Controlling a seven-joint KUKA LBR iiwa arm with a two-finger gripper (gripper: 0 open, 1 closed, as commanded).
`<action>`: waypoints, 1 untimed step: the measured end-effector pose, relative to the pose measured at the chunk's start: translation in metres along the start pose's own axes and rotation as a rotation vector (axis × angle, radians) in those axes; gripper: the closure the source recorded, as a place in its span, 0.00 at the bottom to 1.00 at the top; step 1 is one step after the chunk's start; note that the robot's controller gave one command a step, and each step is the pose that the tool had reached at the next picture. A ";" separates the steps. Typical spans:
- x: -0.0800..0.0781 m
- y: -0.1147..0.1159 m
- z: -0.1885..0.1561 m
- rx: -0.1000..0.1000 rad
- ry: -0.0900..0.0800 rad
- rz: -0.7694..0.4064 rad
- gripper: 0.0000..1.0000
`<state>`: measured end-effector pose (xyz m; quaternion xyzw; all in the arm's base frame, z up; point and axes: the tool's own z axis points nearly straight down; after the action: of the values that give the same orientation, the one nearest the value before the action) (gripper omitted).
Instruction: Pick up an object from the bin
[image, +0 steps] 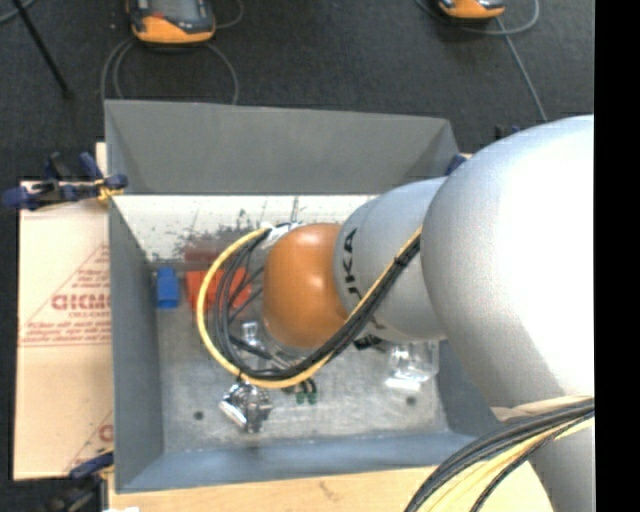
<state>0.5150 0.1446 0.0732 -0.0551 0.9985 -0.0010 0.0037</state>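
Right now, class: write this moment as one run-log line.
arm: down in bin middle | near: green bit | left: blue block | right: clear piece | grasp: unclear

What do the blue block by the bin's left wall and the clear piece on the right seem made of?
Blue block: probably plastic or foam, matte; even solid colour, no glare. Clear piece: likely thin transparent plastic, glossy; the bin floor shows through it, with bright highlights.
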 end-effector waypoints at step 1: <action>-0.003 0.001 -0.002 -0.004 -0.009 0.002 1.00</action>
<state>0.5174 0.1461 0.0754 -0.0541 0.9985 0.0010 0.0081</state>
